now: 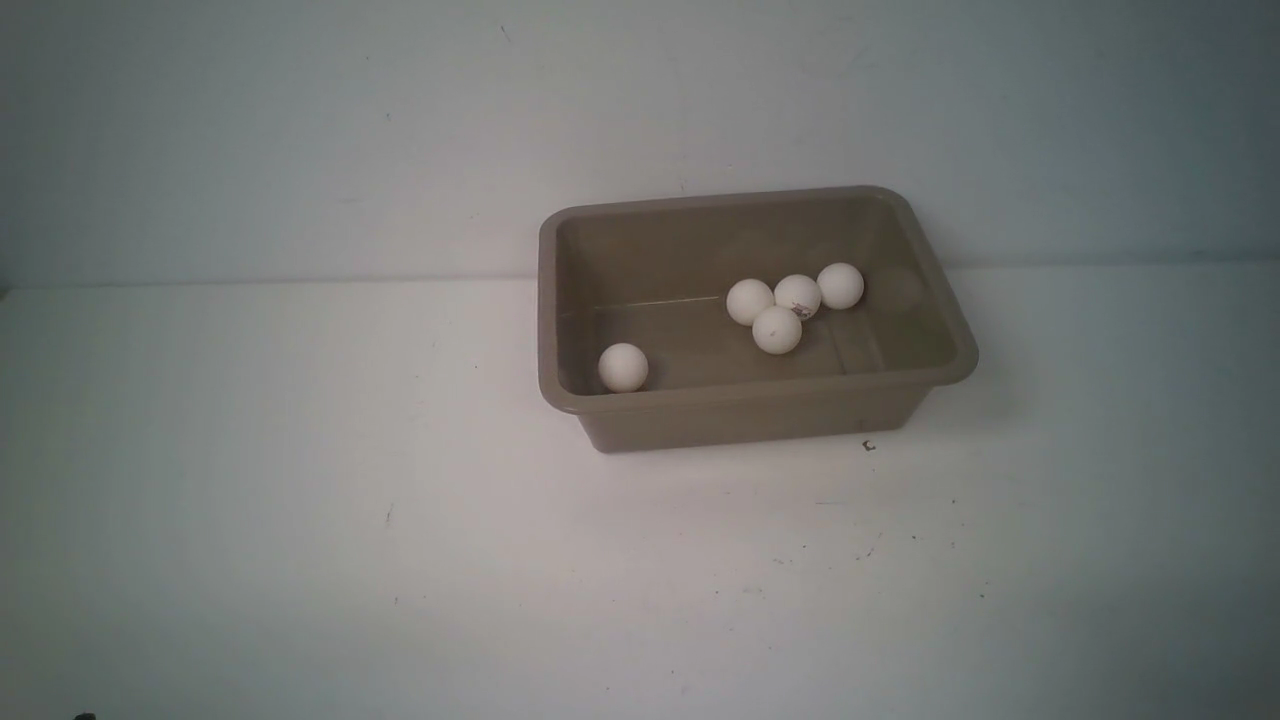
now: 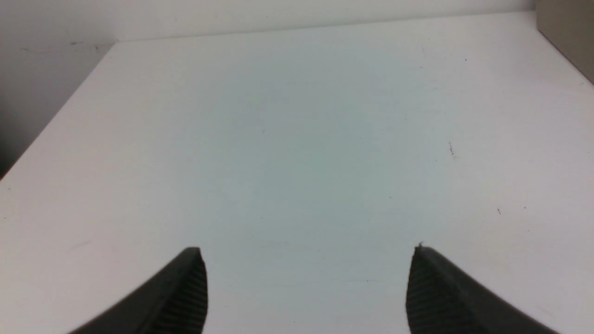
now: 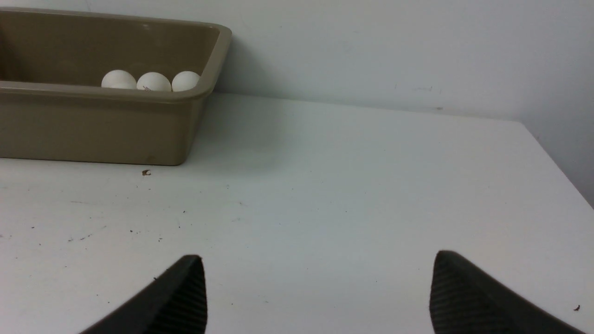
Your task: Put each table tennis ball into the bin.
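While both end effectors gape (empty): five table tennis balls (image 1: 777,330) inside bin (image 1: 940,300).

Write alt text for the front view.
A taupe bin on a white table holds five white table tennis balls: four clustered toward its far right, one alone at its near left corner. No arm is in view.

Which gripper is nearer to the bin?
Probably the right gripper: its camera shows the bin large, close ahead. The left gripper sees only one corner of it at the frame edge. Both are open.
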Robot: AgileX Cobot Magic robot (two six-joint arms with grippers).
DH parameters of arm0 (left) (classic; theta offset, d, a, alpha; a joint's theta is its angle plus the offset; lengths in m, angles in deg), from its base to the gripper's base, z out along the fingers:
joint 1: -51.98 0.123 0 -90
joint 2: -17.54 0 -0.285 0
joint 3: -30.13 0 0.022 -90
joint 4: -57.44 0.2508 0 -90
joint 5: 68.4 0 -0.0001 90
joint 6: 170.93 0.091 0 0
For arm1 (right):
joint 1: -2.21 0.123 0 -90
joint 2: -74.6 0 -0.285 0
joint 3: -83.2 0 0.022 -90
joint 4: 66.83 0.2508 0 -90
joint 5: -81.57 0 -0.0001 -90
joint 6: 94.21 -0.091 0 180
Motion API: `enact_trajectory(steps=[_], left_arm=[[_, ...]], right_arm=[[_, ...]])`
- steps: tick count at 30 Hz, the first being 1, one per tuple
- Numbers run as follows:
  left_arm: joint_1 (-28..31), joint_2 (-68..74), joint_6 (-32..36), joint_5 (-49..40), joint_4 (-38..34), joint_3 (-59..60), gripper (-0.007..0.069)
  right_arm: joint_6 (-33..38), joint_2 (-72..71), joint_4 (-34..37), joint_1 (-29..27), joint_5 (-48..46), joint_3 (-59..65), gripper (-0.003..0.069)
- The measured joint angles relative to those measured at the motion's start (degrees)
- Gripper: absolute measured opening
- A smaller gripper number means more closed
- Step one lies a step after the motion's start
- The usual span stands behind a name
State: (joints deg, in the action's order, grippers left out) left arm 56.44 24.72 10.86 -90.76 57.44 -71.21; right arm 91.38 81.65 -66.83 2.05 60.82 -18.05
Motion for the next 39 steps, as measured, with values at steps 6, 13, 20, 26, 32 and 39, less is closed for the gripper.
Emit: enact_trajectory(steps=[6, 13, 20, 26, 32, 39], left_arm=[[0.0, 0.0, 0.0, 0.0, 0.0, 0.0, 0.0520], [0.0, 0.0, 0.0, 0.0, 0.0, 0.0, 0.0520], [0.0, 0.0, 0.0, 0.0, 0.0, 0.0, 0.0520], [0.0, 0.0, 0.0, 0.0, 0.0, 0.0, 0.0520], [0.0, 0.0, 0.0, 0.0, 0.0, 0.0, 0.0520], [0.0, 0.0, 0.0, 0.0, 0.0, 0.0, 0.0520]], right_arm=[[-2.1, 0.0, 0.0, 0.0, -0.2, 0.0, 0.0588], [-2.6, 0.0, 0.0, 0.0, -0.9, -0.2, 0.0588], [-1.5, 0.0, 0.0, 0.0, -0.9, -0.2, 0.0588], [-1.5, 0.0, 0.0, 0.0, -0.9, -0.2, 0.0588], [-1.5, 0.0, 0.0, 0.0, -0.9, -0.2, 0.0588], [-1.5, 0.0, 0.0, 0.0, -0.9, -0.2, 0.0588]])
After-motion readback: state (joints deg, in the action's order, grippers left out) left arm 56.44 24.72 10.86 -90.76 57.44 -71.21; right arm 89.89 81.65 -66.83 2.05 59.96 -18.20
